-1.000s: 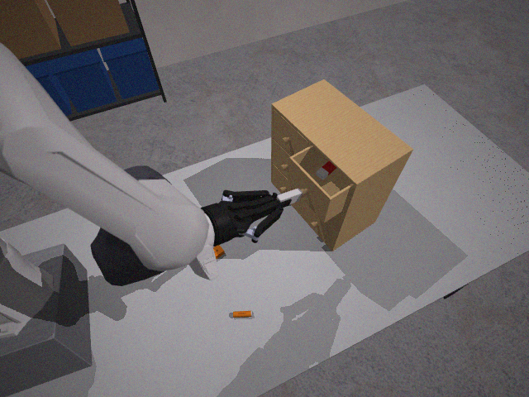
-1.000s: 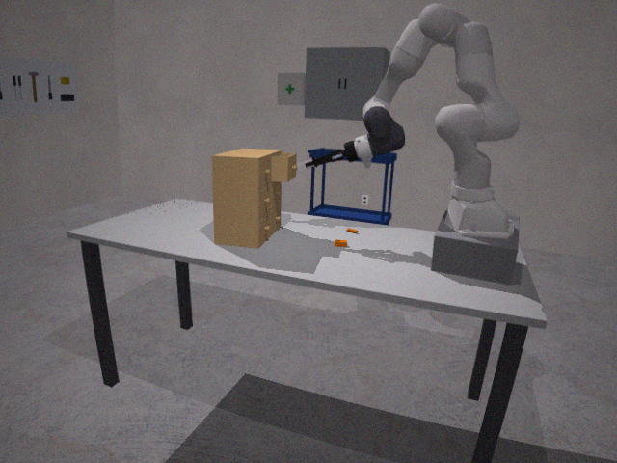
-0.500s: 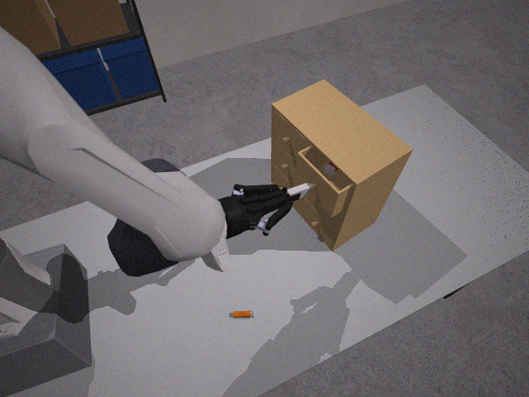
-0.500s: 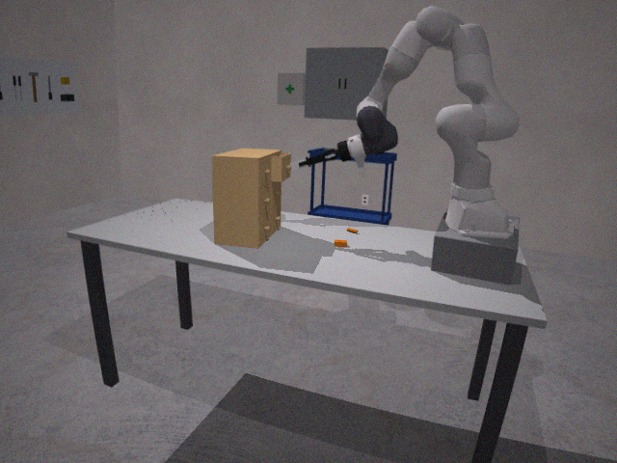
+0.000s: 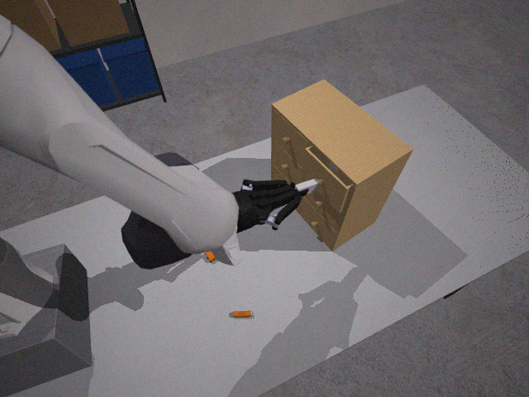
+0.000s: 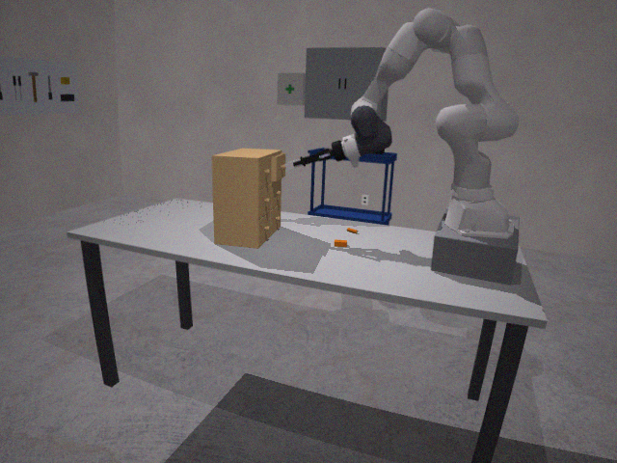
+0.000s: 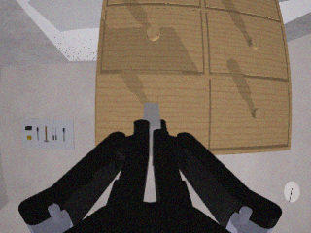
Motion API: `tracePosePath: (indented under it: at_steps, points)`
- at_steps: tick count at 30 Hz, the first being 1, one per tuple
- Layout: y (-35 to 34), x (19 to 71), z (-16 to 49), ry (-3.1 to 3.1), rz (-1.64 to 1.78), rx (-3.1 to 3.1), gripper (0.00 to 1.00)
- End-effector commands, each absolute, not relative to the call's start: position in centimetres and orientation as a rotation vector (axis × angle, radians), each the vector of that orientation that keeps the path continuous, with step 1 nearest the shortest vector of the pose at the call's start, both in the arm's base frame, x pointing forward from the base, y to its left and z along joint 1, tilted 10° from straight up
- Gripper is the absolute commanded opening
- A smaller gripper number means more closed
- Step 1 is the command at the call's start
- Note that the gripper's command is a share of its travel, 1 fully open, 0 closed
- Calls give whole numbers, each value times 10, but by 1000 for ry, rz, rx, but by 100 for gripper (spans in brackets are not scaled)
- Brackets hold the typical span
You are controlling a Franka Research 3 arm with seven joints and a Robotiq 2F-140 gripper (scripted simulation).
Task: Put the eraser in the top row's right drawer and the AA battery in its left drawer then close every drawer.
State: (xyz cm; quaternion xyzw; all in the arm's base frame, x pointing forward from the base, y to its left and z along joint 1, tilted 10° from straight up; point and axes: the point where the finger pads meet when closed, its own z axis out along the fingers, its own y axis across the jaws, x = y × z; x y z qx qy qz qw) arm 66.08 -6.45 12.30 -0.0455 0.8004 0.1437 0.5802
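Your black two-fingered pincer (image 5: 306, 186) (image 6: 294, 163) (image 7: 152, 114) is fully closed, gripping nothing — pushing the tan wooden top-right drawer (image 5: 333, 179) (image 6: 277, 168) (image 7: 180, 107) too hard could shove or twist the tan wooden chest (image 5: 341, 128) (image 6: 236, 199) (image 7: 250, 138).

Your right top drawer (image 5: 328, 180) (image 6: 278, 168) (image 7: 180, 97) now stands much less far out than a second ago. Your gripper (image 5: 307, 186) (image 6: 296, 163) (image 7: 152, 114) is farther toward the chest (image 5: 341, 128) (image 6: 236, 199) (image 7: 250, 97), and the red seen inside the drawer is out of sight.
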Motion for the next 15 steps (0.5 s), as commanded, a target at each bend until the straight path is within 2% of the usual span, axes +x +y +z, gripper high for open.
tracePosePath:
  at_steps: [1,15]
  points:
    - [-66,663,121,1879,327,-107,0]
    - [-63,674,121,1879,327,-107,0]
